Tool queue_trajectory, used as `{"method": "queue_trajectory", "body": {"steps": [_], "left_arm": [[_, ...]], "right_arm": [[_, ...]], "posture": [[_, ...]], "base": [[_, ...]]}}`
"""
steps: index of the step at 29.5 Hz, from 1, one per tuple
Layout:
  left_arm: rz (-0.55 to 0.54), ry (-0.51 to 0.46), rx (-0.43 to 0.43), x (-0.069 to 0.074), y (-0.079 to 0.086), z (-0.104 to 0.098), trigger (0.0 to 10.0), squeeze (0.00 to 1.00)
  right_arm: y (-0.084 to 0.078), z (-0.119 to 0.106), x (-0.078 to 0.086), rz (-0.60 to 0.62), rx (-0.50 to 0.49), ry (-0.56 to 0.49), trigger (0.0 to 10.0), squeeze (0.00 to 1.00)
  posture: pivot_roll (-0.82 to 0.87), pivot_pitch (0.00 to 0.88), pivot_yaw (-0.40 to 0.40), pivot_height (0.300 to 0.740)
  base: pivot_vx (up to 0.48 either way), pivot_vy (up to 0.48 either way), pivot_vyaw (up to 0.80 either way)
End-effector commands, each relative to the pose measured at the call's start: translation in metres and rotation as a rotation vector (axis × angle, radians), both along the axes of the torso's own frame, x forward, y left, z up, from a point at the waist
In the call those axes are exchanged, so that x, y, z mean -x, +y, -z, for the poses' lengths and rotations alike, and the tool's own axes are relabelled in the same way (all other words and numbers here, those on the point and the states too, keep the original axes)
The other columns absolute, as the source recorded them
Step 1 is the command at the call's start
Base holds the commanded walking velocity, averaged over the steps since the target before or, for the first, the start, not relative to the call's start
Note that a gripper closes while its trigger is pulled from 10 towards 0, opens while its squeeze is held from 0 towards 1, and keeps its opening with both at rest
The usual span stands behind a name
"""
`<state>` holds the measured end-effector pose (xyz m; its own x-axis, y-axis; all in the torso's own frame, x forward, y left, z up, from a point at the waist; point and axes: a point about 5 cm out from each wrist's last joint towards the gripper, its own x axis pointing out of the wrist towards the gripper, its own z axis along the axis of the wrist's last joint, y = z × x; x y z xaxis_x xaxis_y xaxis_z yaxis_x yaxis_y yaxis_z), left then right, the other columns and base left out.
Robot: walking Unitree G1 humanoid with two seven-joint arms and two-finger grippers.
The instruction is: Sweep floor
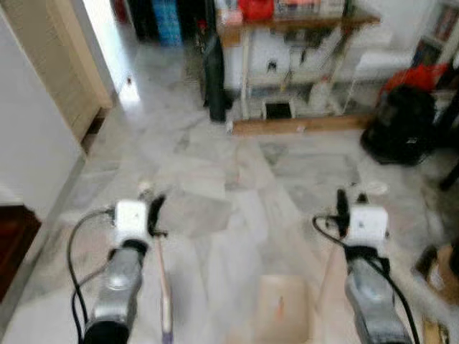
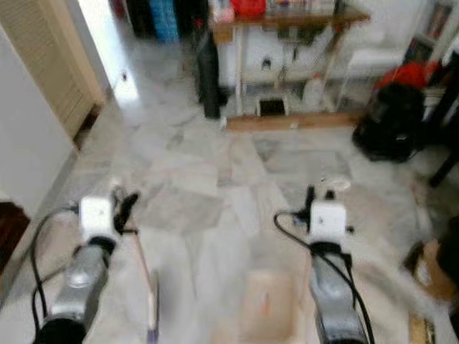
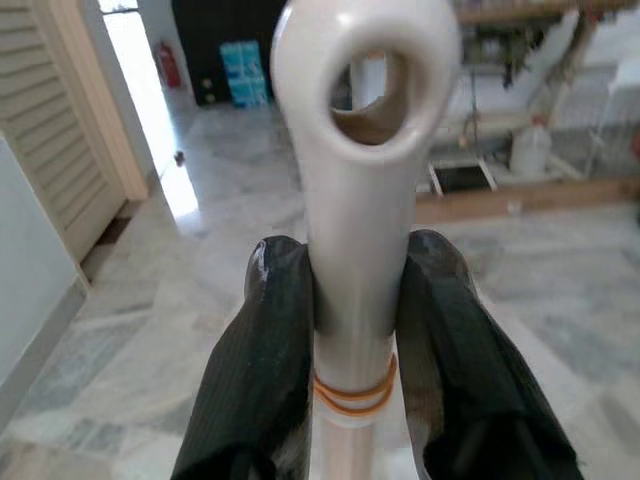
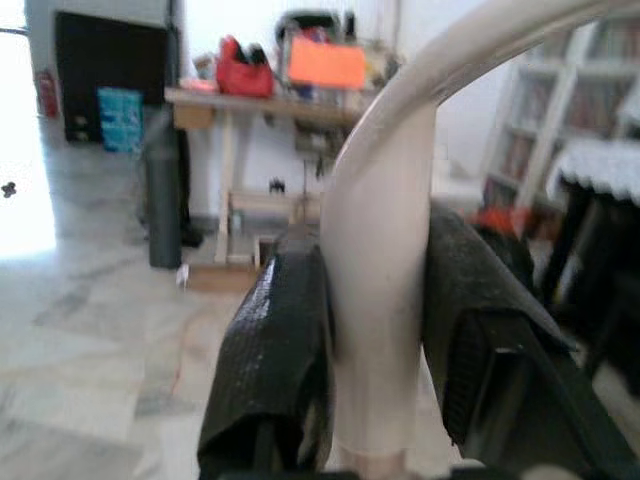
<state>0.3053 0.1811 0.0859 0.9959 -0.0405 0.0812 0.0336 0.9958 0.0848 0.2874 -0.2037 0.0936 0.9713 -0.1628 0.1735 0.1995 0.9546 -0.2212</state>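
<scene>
Over pale marble floor (image 1: 215,179), left gripper (image 3: 350,330) clamped on broom handle (image 3: 355,200), right gripper (image 4: 375,340) clamped on dustpan handle (image 4: 385,260), dustpan (image 1: 281,308) low between arms, wooden table (image 1: 301,25) ahead, louvered door (image 2: 50,64) left.

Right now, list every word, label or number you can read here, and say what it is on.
No text is legible.
Blue box by the dark doorway: any print is too blurred to read.
Orange panel on the wooden table: no lettering can be made out.
Red fire extinguisher: label too small.
</scene>
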Motion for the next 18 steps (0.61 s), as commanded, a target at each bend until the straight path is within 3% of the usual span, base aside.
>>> {"method": "queue_trajectory", "body": {"steps": [1, 18], "left_arm": [[-0.01, -0.034, -0.009, -0.0025, 0.0065, -0.0094, 10.0, 0.0], [0.011, -0.039, 0.0, -0.0066, 0.0006, -0.0135, 10.0, 0.0]], "right_arm": [[0.0089, -0.0118, -0.0042, -0.022, -0.005, -0.057, 10.0, 0.0], [0.0085, -0.0132, -0.0049, -0.012, -0.013, -0.063, 10.0, 0.0]], "posture": [[-0.08, 0.0, 0.034, 0.74], [-0.08, 0.0, 0.04, 0.74]], "base": [[0.39, 0.0, 0.0], [0.39, 0.0, 0.0]]}}
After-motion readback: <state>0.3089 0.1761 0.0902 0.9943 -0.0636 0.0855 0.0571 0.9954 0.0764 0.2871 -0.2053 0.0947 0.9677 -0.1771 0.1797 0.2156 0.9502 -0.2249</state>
